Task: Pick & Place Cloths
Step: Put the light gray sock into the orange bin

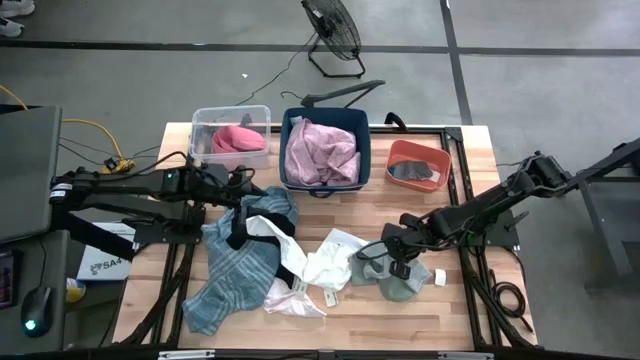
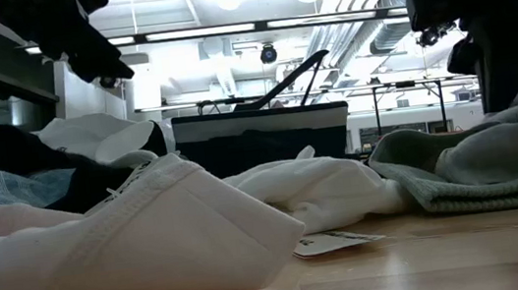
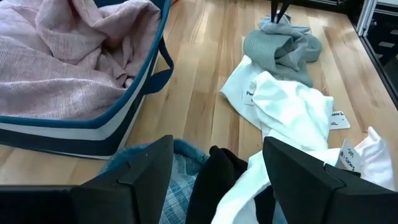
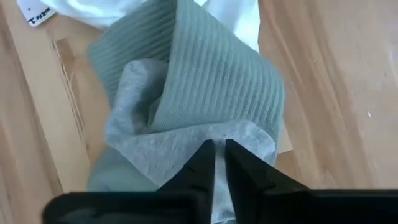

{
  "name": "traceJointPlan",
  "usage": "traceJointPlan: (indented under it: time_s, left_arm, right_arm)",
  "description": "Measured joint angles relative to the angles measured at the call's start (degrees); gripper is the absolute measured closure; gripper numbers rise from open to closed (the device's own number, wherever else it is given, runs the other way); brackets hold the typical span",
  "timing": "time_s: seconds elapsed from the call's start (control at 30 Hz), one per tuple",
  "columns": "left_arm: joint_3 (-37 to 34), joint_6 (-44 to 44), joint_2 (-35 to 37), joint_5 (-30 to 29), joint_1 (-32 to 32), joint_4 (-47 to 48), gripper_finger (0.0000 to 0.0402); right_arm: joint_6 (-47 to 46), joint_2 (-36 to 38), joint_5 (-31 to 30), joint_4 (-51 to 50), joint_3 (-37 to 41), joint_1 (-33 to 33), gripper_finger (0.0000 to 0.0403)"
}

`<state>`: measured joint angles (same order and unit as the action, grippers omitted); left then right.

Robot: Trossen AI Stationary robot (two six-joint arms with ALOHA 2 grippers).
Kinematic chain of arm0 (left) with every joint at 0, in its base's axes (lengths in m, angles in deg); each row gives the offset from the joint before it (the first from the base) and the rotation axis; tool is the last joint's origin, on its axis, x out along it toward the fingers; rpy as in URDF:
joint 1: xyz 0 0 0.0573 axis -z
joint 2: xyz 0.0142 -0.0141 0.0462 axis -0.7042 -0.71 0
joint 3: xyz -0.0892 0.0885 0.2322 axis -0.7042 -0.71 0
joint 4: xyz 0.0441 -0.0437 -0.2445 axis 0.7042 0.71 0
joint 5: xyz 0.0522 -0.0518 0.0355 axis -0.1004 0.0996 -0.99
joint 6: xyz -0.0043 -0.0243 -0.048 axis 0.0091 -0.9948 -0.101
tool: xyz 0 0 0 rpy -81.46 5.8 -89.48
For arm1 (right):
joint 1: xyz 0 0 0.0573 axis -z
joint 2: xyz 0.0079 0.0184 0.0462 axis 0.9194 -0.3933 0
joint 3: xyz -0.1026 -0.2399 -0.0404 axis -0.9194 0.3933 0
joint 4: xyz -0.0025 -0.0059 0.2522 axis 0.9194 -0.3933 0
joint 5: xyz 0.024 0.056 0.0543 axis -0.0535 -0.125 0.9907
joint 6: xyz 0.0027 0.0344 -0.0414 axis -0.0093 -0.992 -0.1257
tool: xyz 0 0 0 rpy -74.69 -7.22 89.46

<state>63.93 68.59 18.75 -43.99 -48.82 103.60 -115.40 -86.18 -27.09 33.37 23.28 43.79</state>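
Already pink cloth sat binned at 12 o'clock; right hand was opening over grey-green cloth at 4 o'clock on desk. Left hand stood open, empty. Plaid cloth, white cloths remained.

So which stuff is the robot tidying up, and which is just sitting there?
For the job: grey-green cloth, under the right gripper; white cloth; teal plaid cloth; pink cloth in the blue bin.

Just lying about: fan, computer mouse, paper tag.
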Motion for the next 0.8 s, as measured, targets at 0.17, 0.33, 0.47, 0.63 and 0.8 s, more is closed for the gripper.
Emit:
traceJointPlan:
  time_s: [0.17,0.33,0.47,0.63,0.8]
  left_arm:
    - [0.00,0.00,-0.15,-0.05,0.00,0.51,0.0158]
    - [0.00,0.00,-0.15,-0.16,-0.02,0.54,0.0158]
    - [0.00,0.00,-0.15,-0.15,-0.02,0.54,0.0158]
    - [0.00,-0.01,-0.15,-0.14,-0.02,0.51,0.0158]
    - [0.00,-0.02,-0.15,-0.14,-0.02,0.44,0.0158]
  right_arm:
    - [-3.56,0.00,0.12,1.65,3.18,-0.15,0.0298]
    - [-4.61,0.00,0.75,7.34,8.74,-0.93,0.0216]
    - [-4.76,0.00,0.50,11.83,11.72,-1.79,0.0195]
    - [-4.60,0.00,0.89,11.63,11.79,-2.21,0.0267]
    - [-3.89,0.00,4.83,11.51,11.79,-2.21,0.0387]
